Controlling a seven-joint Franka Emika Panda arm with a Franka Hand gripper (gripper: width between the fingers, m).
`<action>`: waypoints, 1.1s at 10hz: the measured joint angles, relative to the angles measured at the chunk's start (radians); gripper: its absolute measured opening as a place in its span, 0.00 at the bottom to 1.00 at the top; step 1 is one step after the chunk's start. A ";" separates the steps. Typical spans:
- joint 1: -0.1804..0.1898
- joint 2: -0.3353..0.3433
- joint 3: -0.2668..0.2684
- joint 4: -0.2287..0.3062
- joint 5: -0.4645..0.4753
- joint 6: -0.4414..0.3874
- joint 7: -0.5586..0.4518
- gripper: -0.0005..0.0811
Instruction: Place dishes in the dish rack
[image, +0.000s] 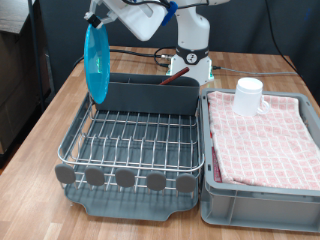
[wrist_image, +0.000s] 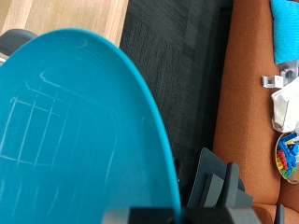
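Wooden table (image: 40, 125), plate carried on edge above the rack.

From the exterior view's left: the gripper (image: 97, 20) clamps the light-blue plate (image: 96, 62) by its top rim over the dish rack (image: 130, 140); the white cup (image: 248, 95) sits on the pink cloth (image: 265, 140). Held only at its edge, the plate could swing or slip and strike the wires.

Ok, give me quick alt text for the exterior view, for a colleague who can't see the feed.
A robot arm holds a light-blue plate on edge above the top-left corner of a wire dish rack, beside its grey utensil caddy. On the right, a white cup stands upside down on a pink checkered cloth lining a grey bin.
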 joint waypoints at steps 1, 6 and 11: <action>-0.001 0.000 -0.001 0.000 -0.007 -0.003 -0.002 0.03; -0.002 0.000 -0.021 -0.002 -0.055 0.031 -0.006 0.03; -0.002 0.001 -0.025 -0.001 -0.063 0.034 -0.031 0.03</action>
